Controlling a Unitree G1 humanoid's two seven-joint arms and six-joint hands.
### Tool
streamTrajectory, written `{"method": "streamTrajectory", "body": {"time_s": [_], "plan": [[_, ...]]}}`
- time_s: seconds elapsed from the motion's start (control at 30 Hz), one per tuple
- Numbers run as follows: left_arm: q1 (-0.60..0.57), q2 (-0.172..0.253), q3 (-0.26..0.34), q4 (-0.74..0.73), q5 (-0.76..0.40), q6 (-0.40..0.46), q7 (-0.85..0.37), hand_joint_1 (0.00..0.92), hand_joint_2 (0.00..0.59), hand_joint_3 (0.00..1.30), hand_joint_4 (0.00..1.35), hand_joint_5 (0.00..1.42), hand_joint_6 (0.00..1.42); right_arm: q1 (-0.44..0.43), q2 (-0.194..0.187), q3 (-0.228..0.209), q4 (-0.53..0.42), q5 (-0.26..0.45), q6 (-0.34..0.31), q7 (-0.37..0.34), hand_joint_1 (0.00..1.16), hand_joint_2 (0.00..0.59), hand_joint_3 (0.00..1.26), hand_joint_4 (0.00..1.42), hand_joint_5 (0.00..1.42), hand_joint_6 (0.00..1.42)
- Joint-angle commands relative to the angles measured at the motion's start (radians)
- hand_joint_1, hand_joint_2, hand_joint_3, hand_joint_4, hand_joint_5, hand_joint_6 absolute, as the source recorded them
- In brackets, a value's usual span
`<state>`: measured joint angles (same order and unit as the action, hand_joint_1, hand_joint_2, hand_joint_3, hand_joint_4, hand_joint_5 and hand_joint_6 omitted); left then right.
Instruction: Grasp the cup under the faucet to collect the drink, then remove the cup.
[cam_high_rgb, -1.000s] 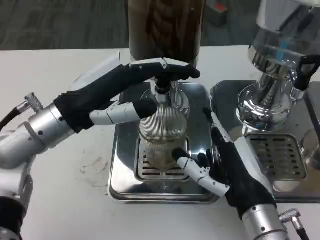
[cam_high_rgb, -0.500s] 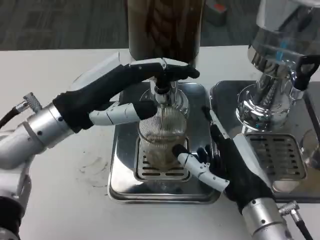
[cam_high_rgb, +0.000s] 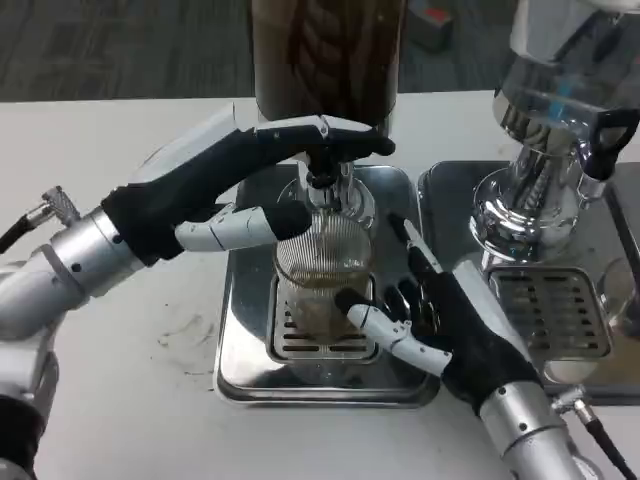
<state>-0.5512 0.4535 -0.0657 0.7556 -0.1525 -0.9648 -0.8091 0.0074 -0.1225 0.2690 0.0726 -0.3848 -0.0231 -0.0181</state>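
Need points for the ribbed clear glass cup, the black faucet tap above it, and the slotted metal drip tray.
ribbed clear glass cup (cam_high_rgb: 322, 262), head view, on its ribbed upper wall.
black faucet tap (cam_high_rgb: 321, 180), head view, on the spout just above the cup.
slotted metal drip tray (cam_high_rgb: 245, 360), head view, on its bare left rim.

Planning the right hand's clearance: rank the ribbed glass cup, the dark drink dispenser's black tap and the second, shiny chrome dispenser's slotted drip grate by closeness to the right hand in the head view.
1. Ribbed glass cup, touching the right hand, to its left.
2. Slotted drip grate, just right of the hand.
3. Black tap, up behind the cup.
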Motion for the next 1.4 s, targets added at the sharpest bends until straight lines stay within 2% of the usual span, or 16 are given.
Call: {"method": "streamTrajectory", "body": {"time_s": [0.03, 0.73, 1.0, 1.4], "plan": [[0.038, 0.021, -0.022, 0.016, 0.048, 0.015, -0.016, 0.000, 0.090, 0.33, 0.23, 0.23, 0.17, -0.020, -0.002, -0.003, 0.024, 0.020, -0.023, 0.014, 0.34, 0.171, 0.00, 0.00, 0.00, 0.00], [0.043, 0.026, -0.029, 0.019, 0.058, 0.003, -0.003, 0.000, 0.091, 0.33, 0.24, 0.24, 0.17, -0.054, 0.002, -0.022, 0.089, 0.046, -0.081, -0.008, 0.32, 0.190, 0.00, 0.00, 0.00, 0.00], [0.047, 0.018, -0.046, 0.019, 0.082, -0.007, 0.038, 0.000, 0.091, 0.33, 0.24, 0.24, 0.17, -0.059, -0.011, -0.042, 0.127, 0.062, -0.120, -0.004, 0.32, 0.192, 0.00, 0.00, 0.00, 0.00], [0.052, 0.021, -0.056, 0.013, 0.090, -0.015, 0.068, 0.000, 0.091, 0.34, 0.24, 0.24, 0.17, -0.071, -0.018, -0.043, 0.137, 0.067, -0.133, 0.006, 0.32, 0.193, 0.00, 0.00, 0.00, 0.00]]}}
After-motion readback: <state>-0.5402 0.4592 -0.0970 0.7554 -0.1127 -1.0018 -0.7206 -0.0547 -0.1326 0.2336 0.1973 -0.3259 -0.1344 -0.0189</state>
